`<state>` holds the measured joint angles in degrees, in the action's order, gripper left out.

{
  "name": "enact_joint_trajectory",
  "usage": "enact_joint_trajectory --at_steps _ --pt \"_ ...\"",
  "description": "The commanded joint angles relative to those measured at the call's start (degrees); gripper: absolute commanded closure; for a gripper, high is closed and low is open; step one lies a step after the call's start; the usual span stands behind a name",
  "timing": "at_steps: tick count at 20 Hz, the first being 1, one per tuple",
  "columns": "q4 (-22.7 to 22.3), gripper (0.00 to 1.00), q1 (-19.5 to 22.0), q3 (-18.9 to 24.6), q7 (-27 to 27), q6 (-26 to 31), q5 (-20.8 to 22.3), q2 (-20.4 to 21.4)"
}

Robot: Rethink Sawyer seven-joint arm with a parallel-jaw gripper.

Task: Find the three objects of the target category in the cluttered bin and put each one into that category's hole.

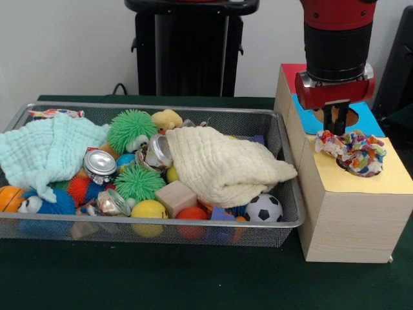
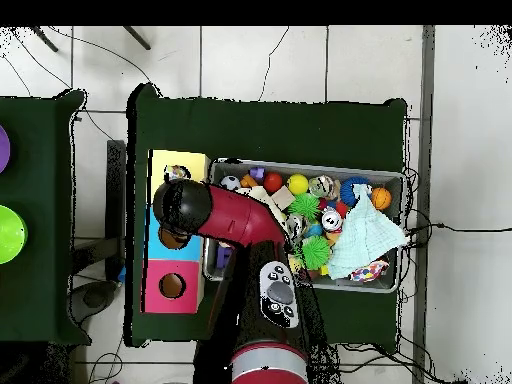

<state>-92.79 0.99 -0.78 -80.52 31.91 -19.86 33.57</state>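
The silver wire mesh bin [image 1: 161, 106] stands on the green table, full of toys; it also shows in the overhead view [image 2: 300, 166]. A knotted white cloth piece with red, yellow, green and blue patches [image 1: 352, 152] lies on the hole in the yellow top of the wooden box [image 1: 348, 219], and shows from above [image 2: 178, 173]. My gripper [image 1: 335, 126] hangs just over its left back edge. Another patterned cloth piece [image 1: 55, 113] lies at the bin's back left corner, also seen from above [image 2: 372, 270]. A third piece is not visible.
A cream cloth [image 1: 226, 165] and a mint cloth [image 1: 45, 148] cover much of the bin. Green spiky balls [image 1: 132, 129], a soccer ball [image 1: 263, 208], cans and blocks lie around them. The box also has a blue section [image 1: 371, 119] and a red section [image 1: 292, 71] with a hole [image 2: 172, 286].
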Motion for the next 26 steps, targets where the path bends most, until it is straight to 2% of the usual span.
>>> enact_joint_trajectory --at_steps 1,10,15,19,26 --pt "-3.01 1.0 0.47 3.74 -10.34 0.62 -0.02 -0.64" --pt "1.74 1.0 -3.37 -3.72 -12.94 18.75 4.57 4.86" --pt "4.58 1.0 -4.11 -5.29 -13.42 22.62 5.68 5.1" --pt "5.36 1.0 -3.63 -5.02 -12.99 20.7 5.15 4.78" --pt "2.94 1.0 -0.4 0.99 -10.6 3.42 0.06 3.18"
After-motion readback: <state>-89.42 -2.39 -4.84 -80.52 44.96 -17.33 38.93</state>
